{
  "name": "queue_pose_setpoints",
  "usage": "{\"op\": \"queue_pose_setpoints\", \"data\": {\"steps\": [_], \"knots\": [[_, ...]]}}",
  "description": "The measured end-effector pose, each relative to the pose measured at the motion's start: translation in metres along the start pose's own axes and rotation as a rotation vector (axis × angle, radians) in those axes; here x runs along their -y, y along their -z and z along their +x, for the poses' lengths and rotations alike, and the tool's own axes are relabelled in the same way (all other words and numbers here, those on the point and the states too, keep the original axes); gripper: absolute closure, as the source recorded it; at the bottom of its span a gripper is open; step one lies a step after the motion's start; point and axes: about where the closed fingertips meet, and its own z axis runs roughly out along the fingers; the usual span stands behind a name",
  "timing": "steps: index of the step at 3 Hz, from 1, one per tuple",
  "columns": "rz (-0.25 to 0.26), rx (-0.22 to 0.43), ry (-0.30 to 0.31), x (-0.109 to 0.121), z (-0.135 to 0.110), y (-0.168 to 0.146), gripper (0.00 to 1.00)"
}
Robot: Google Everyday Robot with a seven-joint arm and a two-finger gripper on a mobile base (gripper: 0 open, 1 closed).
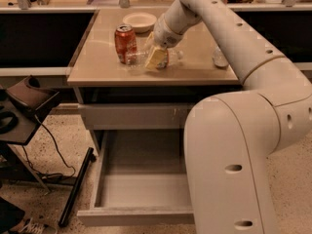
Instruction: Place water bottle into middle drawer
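Observation:
The water bottle (137, 59) is clear plastic and lies on its side on the tan counter top (195, 72), just right of a red soda can (125, 43). My gripper (157, 57) reaches down from the arm onto the middle of the bottle and covers part of it. The bottle rests on the counter. Below the counter the middle drawer (105, 179) is pulled wide open, grey inside, with nothing in it.
A white bowl (140, 21) sits at the back of the counter. A small whitish bottle (220, 57) lies at the right. A shut drawer front with pale scratches (131, 116) is above the open drawer. My large arm body (229, 169) hides the drawer's right side. A black stand (29, 101) is at left.

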Motion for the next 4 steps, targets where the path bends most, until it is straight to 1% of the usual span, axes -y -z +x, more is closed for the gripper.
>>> {"op": "queue_pose_setpoints", "data": {"steps": [2,3,4], "knots": [[-0.001,-0.001,-0.004,0.004,0.001,-0.001,1.00],[-0.014,0.002,-0.002,0.002,0.001,-0.003,1.00],[0.030,0.023,0.039,-0.008,0.000,0.030,1.00]]}}
